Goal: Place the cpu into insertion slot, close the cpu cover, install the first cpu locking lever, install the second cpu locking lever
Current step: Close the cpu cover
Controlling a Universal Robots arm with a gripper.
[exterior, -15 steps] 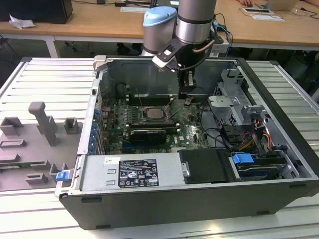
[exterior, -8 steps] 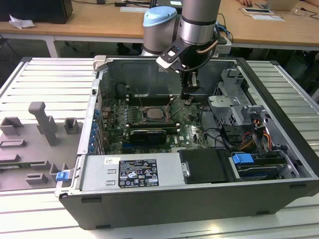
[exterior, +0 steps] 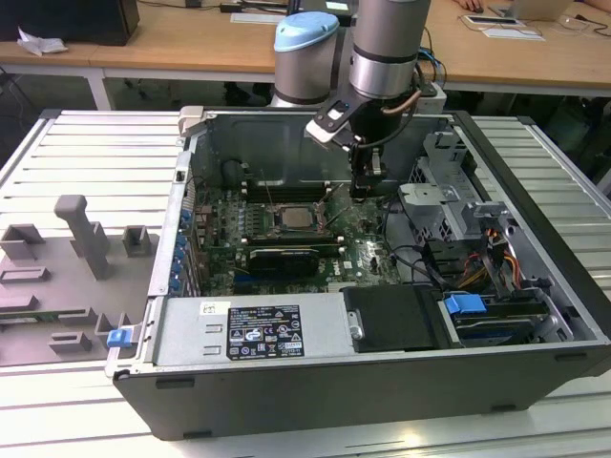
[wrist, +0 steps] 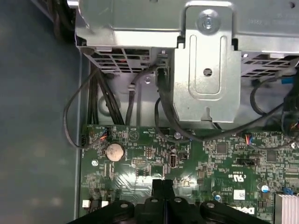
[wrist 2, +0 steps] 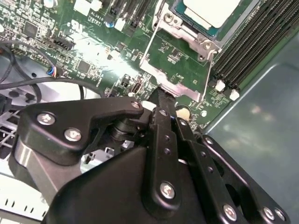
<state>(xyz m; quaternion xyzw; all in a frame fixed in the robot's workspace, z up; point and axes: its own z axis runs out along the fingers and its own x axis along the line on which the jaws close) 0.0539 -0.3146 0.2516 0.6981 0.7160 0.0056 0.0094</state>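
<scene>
By the cpu (wrist 2: 210,11), the pincer (wrist 2: 161,95), closed on nothing, hovers at the cover (wrist 2: 180,87): thin stiff metal, probably best pushed by its edge.

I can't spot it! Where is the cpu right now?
The cpu sits in the middle of the motherboard, just to the exterior view's left of the gripper.
</scene>
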